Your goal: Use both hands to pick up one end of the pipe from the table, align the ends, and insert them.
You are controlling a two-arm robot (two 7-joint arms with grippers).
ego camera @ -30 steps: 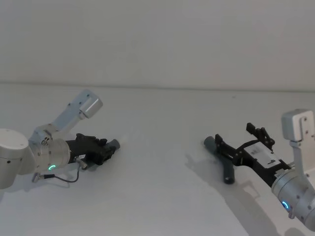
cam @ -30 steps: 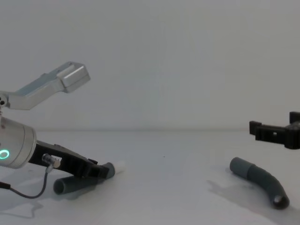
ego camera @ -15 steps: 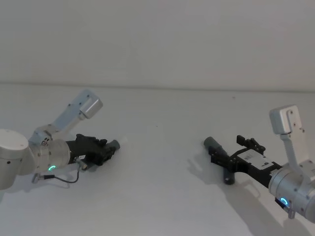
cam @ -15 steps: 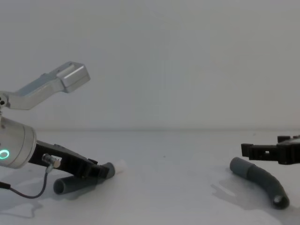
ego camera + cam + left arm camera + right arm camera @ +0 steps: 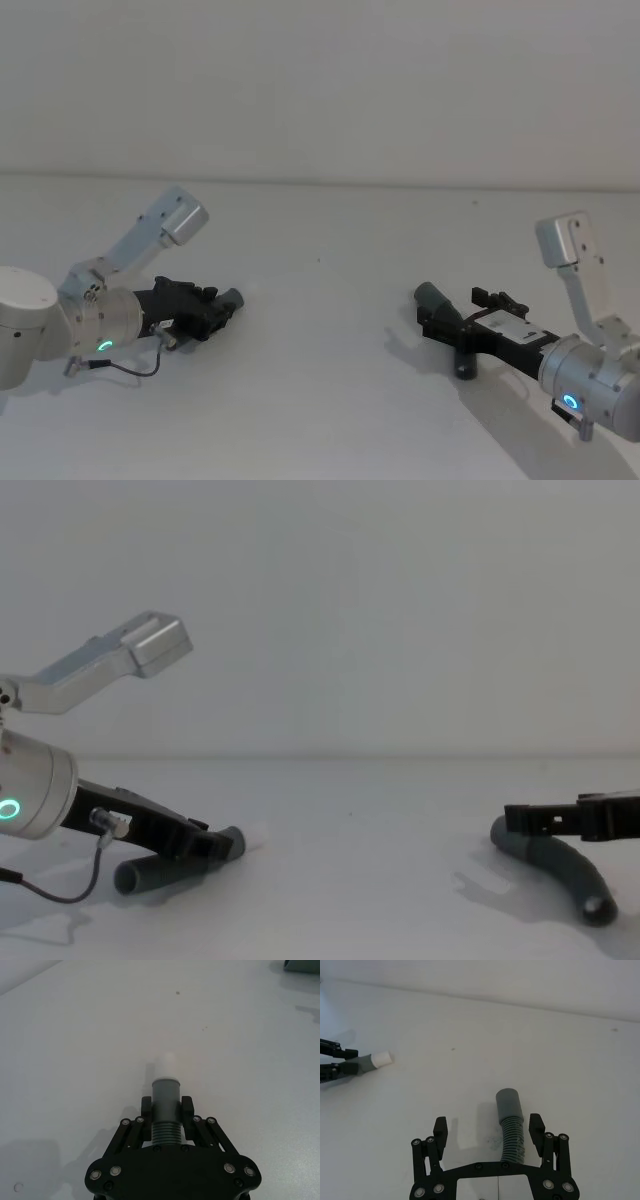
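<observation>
The table (image 5: 330,400) is a plain white surface; on it, in the head view, the left hose piece (image 5: 228,298) sits out toward nine o'clock and the right hose piece (image 5: 462,352) toward four o'clock, well apart from each other. The left gripper (image 5: 218,308) is clenched on the smooth cuff of its piece; in the left wrist view the left gripper (image 5: 166,1106) has a finger (image 5: 145,1110) pressed to each side of the left hose piece (image 5: 165,1132), at the narrow cuff (image 5: 165,1092); the white tip (image 5: 167,1061) juts beyond toward twelve o'clock. In the chest view the piece's tip (image 5: 258,834) points toward three o'clock; whether it is clear of the surface I cannot tell. The right gripper (image 5: 455,312) is released, its fingers spread wide and coming down over the right hose piece (image 5: 514,1137); one finger (image 5: 536,1122) is just beside the ribbing, the other stands apart; the wide socket cuff (image 5: 508,1102) lies ahead of the fingertips, and the piece lies on the table.
</observation>
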